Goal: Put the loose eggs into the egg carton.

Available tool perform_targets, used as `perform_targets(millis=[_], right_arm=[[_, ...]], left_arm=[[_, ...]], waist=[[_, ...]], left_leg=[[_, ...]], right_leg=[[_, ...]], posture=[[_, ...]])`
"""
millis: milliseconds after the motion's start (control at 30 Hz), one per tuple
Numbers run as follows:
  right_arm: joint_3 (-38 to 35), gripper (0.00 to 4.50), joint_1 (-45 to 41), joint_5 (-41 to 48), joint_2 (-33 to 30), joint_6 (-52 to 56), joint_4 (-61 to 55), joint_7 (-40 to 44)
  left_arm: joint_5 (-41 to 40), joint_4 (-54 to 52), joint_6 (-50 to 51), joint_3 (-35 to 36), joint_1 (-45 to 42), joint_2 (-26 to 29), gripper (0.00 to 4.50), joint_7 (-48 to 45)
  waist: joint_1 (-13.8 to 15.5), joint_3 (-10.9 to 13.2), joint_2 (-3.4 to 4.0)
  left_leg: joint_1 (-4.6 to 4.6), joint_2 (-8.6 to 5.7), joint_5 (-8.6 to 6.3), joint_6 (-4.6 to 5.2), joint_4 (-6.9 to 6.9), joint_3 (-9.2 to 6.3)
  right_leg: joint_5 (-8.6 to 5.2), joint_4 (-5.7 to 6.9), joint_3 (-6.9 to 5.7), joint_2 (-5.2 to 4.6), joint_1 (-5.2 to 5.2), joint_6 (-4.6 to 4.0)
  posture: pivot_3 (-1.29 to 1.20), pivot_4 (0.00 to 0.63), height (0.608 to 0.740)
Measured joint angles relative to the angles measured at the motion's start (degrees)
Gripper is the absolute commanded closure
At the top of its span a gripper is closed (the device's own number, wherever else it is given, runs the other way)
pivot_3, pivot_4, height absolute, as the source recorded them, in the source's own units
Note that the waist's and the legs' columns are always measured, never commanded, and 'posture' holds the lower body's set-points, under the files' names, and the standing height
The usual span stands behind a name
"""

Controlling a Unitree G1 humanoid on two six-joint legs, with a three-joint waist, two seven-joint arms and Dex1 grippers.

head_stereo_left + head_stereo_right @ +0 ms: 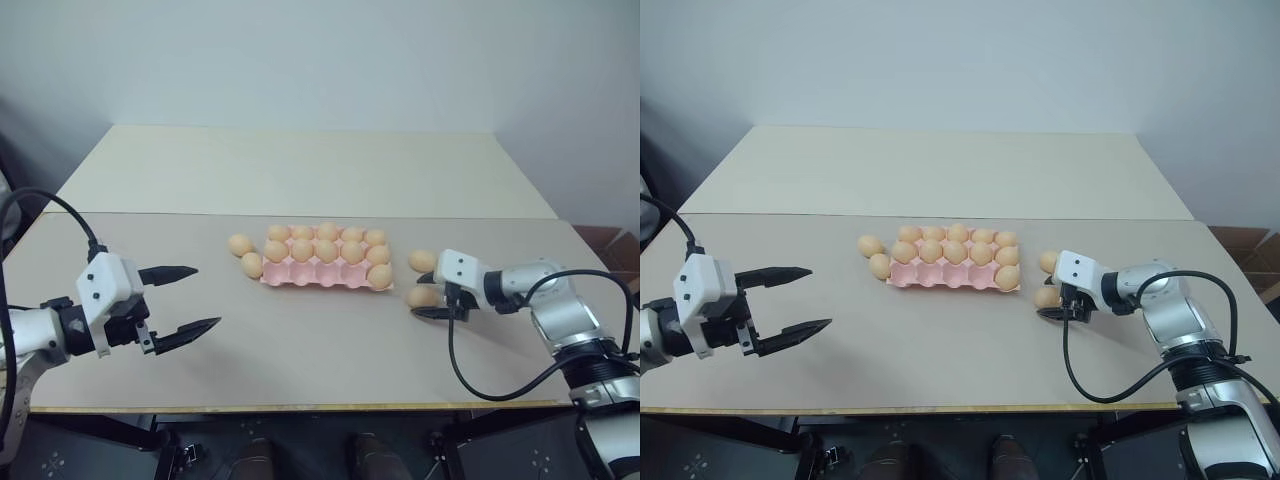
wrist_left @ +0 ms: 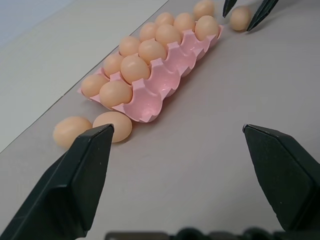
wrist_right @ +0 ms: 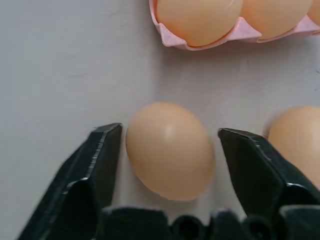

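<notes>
Your right pincer [image 3: 167,150] brackets a loose egg [image 3: 170,150] on the tabletop [image 1: 320,340], fingers not touching, at the egg carton's [image 1: 325,275] 3 o'clock. Left pincer [image 1: 185,300] released, empty.

Four loose eggs [image 1: 423,296] flanking pink carton [image 1: 325,275]

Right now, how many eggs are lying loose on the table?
4: two left of the pink carton, at and; two right of it, one free, one between the right gripper's fingers.
</notes>
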Motion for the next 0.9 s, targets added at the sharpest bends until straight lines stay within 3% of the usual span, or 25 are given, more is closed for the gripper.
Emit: perform_targets(millis=[33, 267, 433, 633, 900], right_arm=[[0.0, 2.25, -0.03, -0.32, 0.0, -0.02, 0.0, -0.09], [-0.07, 2.25, 0.88, -1.22, -0.41, -0.83, -1.18, -0.14], [-1.91, 2.25, 0.73, 1.86, -0.3, 1.25, -8.41, -0.03], [-1.8, 2.25, -6.05, 3.12, 4.87, 6.39, -14.4, -2.29], [4.46, 2.25, -9.34, -1.08, 13.45, 7.13, -9.44, -6.91]], left_arm=[[0.01, -0.02, 0.0, 0.0, 0.07, 0.0, 0.0, 0.14], [0.03, -0.09, 0.0, 0.04, 0.44, 0.29, 0.0, 0.6], [0.08, -0.07, 0.0, 0.22, 0.68, 0.94, 0.0, 0.63], [0.1, 0.05, 0.0, 0.22, 0.65, 1.07, 0.0, 0.67], [0.21, 0.03, -0.02, 0.21, 0.91, 1.11, 0.0, 0.9]], waist=[[0.0, 0.0, 0.0], [0.02, 0.0, 0.0], [-0.23, 0.0, 0.01], [-0.23, 0.0, 0.01], [0.12, 0.01, 0.02]], left_leg=[[0.0, 0.0, 0.0, 0.0, 0.0, 0.0], [0.0, 0.0, 0.0, 0.0, 0.0, 0.0], [0.02, 0.03, 0.0, 0.0, 0.0, 0.0], [0.03, 0.06, 0.0, -0.01, 0.0, 0.0], [-0.06, 0.04, 0.0, -0.01, 0.0, 0.0]], right_leg=[[0.0, 0.0, 0.0, 0.0, 0.0, 0.0], [-0.01, 0.0, 0.0, 0.0, 0.0, -0.01], [0.0, 0.02, 0.01, 0.04, -0.01, 0.03], [0.0, 0.05, 0.01, 0.07, -0.02, -0.04], [0.16, 0.02, 0.0, 0.04, -0.05, -0.29]], posture=[[0.0, 0.15, 0.74], [0.0, 0.15, 0.74], [0.0, 0.15, 0.74], [0.0, 0.15, 0.74], [0.0, 0.15, 0.74]])
